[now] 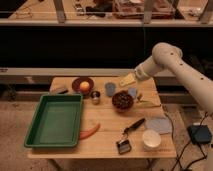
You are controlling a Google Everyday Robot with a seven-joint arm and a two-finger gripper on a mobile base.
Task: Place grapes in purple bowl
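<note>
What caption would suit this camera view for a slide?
Robot gripper hovers above the table, near the grapes in a brown bowl; purple bowl holds an orange fruit.

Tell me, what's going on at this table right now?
A white robot arm reaches in from the right over a wooden table. Its claw hangs open and empty near the table's back edge, just behind a bunch of dark purple-brown grapes. The grapes have not been picked up yet. The shallow, round purple bowl sits at the back left, with only a small orange fruit in it.
</note>
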